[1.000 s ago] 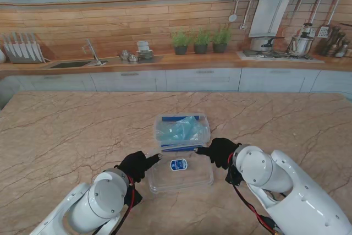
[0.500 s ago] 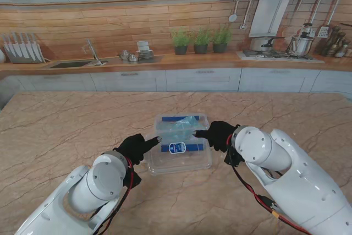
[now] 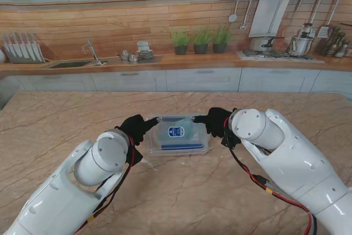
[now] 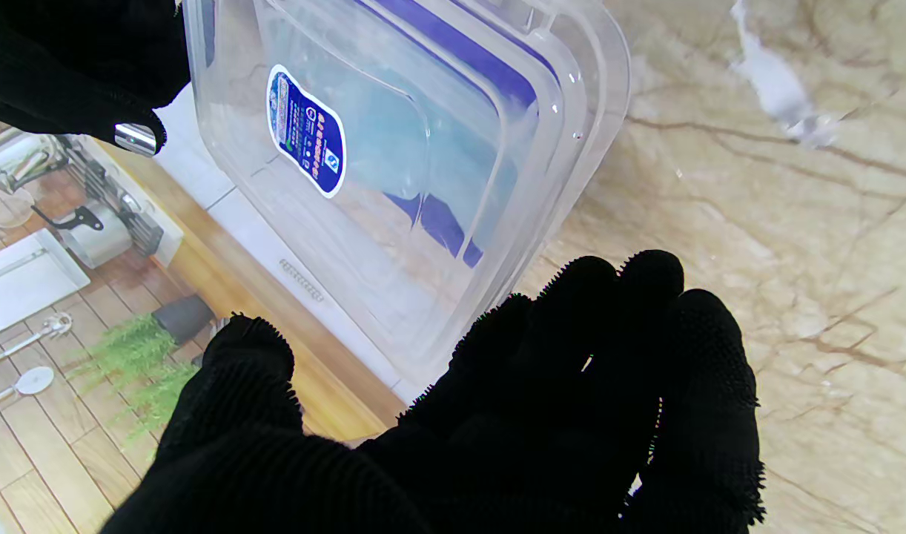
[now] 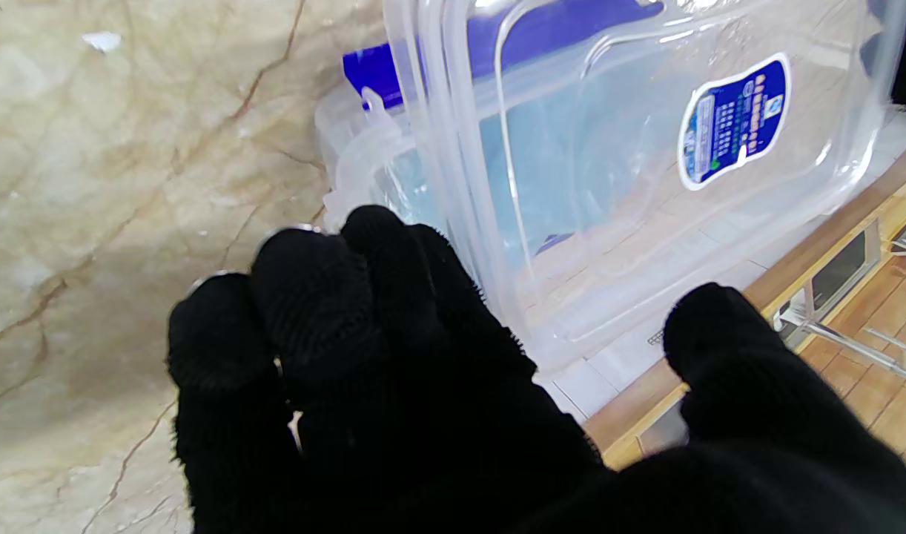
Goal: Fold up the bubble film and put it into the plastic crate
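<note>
A clear plastic crate [image 3: 181, 148] with blue clips sits mid-table, with the pale blue bubble film [image 3: 190, 131] inside it. A transparent lid [image 3: 177, 130] with a blue label [image 3: 176, 131] lies over the crate's top. My left hand [image 3: 137, 127] grips the lid's left edge and my right hand [image 3: 214, 120] grips its right edge. In the left wrist view the lid [image 4: 423, 222] runs between the thumb and fingers of my left hand [image 4: 534, 415]. In the right wrist view my right hand [image 5: 423, 386] pinches the lid [image 5: 646, 185] the same way, and the film [image 5: 571, 156] shows through it.
A small white scrap [image 4: 779, 81] lies on the marble table [image 3: 66, 136] near my left forearm. The kitchen counter [image 3: 165, 64] with sink, potted herbs and a stove runs behind the table's far edge.
Both hands carried the lid away from me, from the table in front of the crate up and onto the crate. The film now shows mostly through the lid.
</note>
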Robot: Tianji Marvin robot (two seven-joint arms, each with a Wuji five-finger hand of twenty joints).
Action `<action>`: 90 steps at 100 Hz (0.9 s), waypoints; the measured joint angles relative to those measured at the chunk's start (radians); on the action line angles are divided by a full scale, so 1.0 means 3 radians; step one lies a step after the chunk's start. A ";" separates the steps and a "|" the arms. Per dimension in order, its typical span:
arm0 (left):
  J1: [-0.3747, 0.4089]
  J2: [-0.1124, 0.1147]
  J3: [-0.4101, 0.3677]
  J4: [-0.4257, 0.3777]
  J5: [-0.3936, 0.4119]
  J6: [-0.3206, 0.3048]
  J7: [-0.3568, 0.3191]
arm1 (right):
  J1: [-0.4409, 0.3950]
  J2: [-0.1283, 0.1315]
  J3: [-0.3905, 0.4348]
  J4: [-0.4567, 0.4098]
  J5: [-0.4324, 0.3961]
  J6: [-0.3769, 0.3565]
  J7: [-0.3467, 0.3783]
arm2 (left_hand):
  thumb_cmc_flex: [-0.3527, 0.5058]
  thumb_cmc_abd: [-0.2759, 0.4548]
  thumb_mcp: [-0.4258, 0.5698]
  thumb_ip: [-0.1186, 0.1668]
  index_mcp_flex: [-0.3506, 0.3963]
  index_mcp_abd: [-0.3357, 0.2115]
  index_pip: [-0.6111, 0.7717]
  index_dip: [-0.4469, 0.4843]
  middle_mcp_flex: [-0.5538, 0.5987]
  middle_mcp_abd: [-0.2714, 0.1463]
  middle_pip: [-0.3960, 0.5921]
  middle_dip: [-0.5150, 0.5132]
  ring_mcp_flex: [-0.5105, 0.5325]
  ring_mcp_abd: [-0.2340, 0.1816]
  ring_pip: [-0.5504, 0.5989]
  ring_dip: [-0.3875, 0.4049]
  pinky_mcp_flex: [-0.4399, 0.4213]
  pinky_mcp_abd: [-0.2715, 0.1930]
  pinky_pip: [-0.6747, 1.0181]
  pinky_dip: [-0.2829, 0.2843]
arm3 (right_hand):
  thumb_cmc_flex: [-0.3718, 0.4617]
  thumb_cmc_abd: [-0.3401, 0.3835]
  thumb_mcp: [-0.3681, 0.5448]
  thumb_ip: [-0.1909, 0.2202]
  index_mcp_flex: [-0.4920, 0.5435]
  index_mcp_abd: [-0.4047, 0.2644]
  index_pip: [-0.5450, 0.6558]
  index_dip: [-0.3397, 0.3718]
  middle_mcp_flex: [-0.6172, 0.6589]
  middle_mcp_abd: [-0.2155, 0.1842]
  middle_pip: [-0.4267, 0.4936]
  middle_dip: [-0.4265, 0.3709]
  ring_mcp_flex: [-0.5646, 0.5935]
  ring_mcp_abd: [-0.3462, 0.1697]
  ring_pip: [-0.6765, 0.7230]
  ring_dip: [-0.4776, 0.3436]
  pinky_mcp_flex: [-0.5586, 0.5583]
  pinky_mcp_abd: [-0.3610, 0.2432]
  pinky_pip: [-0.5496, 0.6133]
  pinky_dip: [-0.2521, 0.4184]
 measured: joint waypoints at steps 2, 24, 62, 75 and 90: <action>-0.0030 -0.0002 0.0009 0.0025 -0.0006 0.0003 -0.0007 | 0.0027 -0.0005 -0.0014 0.0025 0.0007 -0.0001 0.0000 | 0.0000 0.0000 0.0000 0.0000 0.0000 0.0000 0.0000 0.0000 0.0000 0.0000 0.0000 0.0000 0.0000 0.0000 0.0000 0.0000 0.0000 0.0000 0.0000 0.0000 | 0.0000 0.0000 0.0000 0.0000 0.0000 0.0000 0.0000 -0.0001 0.0000 0.0000 0.0000 0.0000 0.0000 0.0000 0.0000 0.0000 0.0000 0.0000 0.0000 0.0000; -0.0336 -0.0042 0.0076 0.0328 -0.0187 0.0039 -0.0064 | 0.0324 -0.0059 -0.0179 0.0287 0.0082 0.0004 0.0000 | 0.0000 0.0000 0.0000 0.0000 0.0000 0.0000 0.0000 0.0000 0.0000 -0.0002 0.0000 0.0000 0.0000 0.0000 0.0000 0.0000 0.0000 0.0000 0.0000 0.0000 | 0.0000 0.0000 0.0000 0.0000 -0.0001 -0.0001 -0.0001 -0.0003 0.0000 0.0000 0.0000 0.0000 0.0000 0.0000 0.0000 0.0000 0.0000 0.0000 0.0000 0.0000; -0.0719 -0.0134 0.0199 0.0874 -0.0405 -0.0017 -0.0100 | 0.0655 -0.0188 -0.0403 0.0682 0.0153 0.0028 -0.0076 | 0.0000 0.0000 0.0000 0.0000 0.0000 -0.0052 0.0000 0.0000 0.0000 -0.0056 -0.0004 0.0000 0.0000 -0.0030 0.0000 -0.0003 0.0001 -0.0037 0.0000 0.0000 | 0.0000 0.0000 0.0000 0.0000 -0.0001 -0.0023 -0.0001 -0.0003 0.0000 -0.0006 0.0000 0.0000 0.0000 0.0000 0.0000 0.0000 -0.0001 0.0000 0.0000 0.0000; -0.0830 -0.0153 0.0250 0.1017 -0.0495 -0.0052 -0.0123 | 0.0692 -0.0218 -0.0429 0.0751 0.0160 0.0068 -0.0120 | 0.0000 0.0000 0.0000 0.0000 0.0000 -0.0052 0.0000 0.0000 0.0000 -0.0056 -0.0015 0.0000 0.0000 -0.0031 -0.0001 -0.0003 0.0001 -0.0040 0.0000 0.0000 | 0.0000 0.0000 0.0000 0.0000 -0.0001 -0.0024 -0.0001 -0.0003 0.0000 -0.0007 0.0000 0.0000 0.0000 0.0000 0.0000 0.0001 -0.0001 0.0000 0.0000 0.0000; -0.0927 -0.0162 0.0306 0.1132 -0.0541 -0.0086 -0.0203 | 0.0686 -0.0222 -0.0430 0.0754 0.0133 0.0145 -0.0134 | 0.0000 0.0000 0.0000 0.0000 0.0000 -0.0053 0.0000 0.0000 0.0000 -0.0057 -0.0016 0.0000 0.0000 -0.0031 -0.0001 -0.0003 0.0001 -0.0042 0.0000 0.0000 | 0.0001 0.0000 0.0000 0.0000 -0.0001 -0.0026 -0.0001 -0.0003 0.0000 -0.0007 0.0000 0.0000 -0.0001 0.0000 0.0000 0.0002 -0.0002 0.0000 0.0000 0.0001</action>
